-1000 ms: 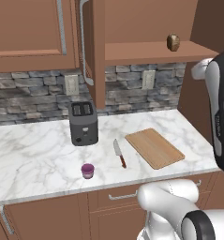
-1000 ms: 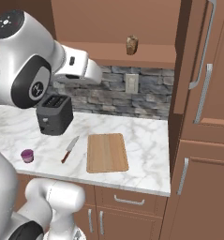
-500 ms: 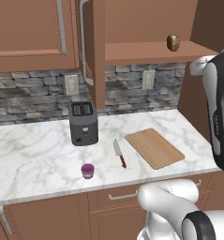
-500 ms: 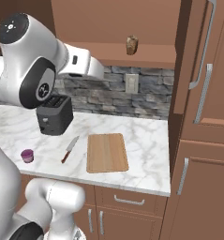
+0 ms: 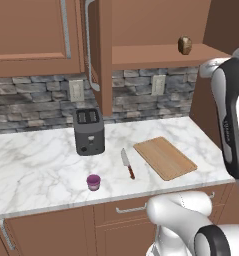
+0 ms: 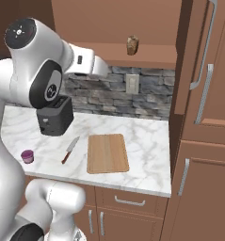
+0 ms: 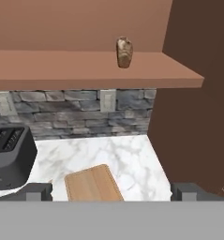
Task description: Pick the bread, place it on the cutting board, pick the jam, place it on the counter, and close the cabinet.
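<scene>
The bread (image 5: 184, 45) stands on the brown wooden shelf (image 5: 161, 54), in the upper right of the left base view and just above centre at the top of the hand view (image 7: 124, 52). In the right base view it sits near the top middle (image 6: 132, 45), close to the shelf's front edge.

The gripper (image 7: 111, 191) shows its two dark tips at the bottom corners of the hand view, set wide apart with nothing between them. It looks toward the shelf and the stone backsplash from well short of the bread.

The cutting board (image 5: 164, 157) lies bare on the counter (image 5: 36, 165), right of centre in the left base view. A knife (image 5: 127, 163) with a red handle lies just beside the board's left edge, apart from it. The jam (image 5: 93, 182) stands on the counter near its front edge, lower left of centre, in front of the black toaster (image 5: 88, 131).

The cabinet (image 5: 31, 35) fills the upper left; one door (image 5: 93, 50) next to the shelf appears to stand open edge-on, though the angle makes this hard to judge.
</scene>
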